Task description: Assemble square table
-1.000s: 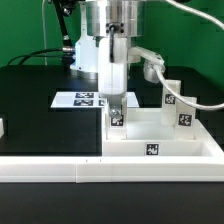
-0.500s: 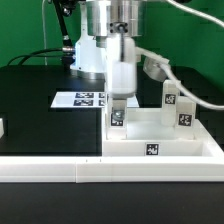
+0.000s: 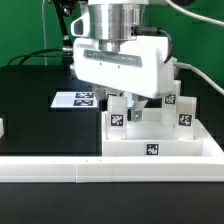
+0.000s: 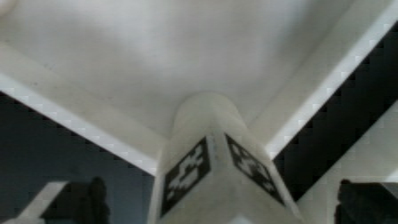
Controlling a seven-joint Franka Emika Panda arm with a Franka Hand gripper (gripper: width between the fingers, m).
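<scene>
On black table (image 3: 30, 95), white rimmed square table (image 3: 160, 148), tagged legs (image 3: 118, 118) upright

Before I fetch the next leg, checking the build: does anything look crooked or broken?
Nothing stands out. Three legs stand upright on the square table. The open fingers flank one leg.

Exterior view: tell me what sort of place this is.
Probably a robotics lab test bench: a black table before a green backdrop, a marker board of printed tags, and a robot hand over a tagged white square table part.
</scene>
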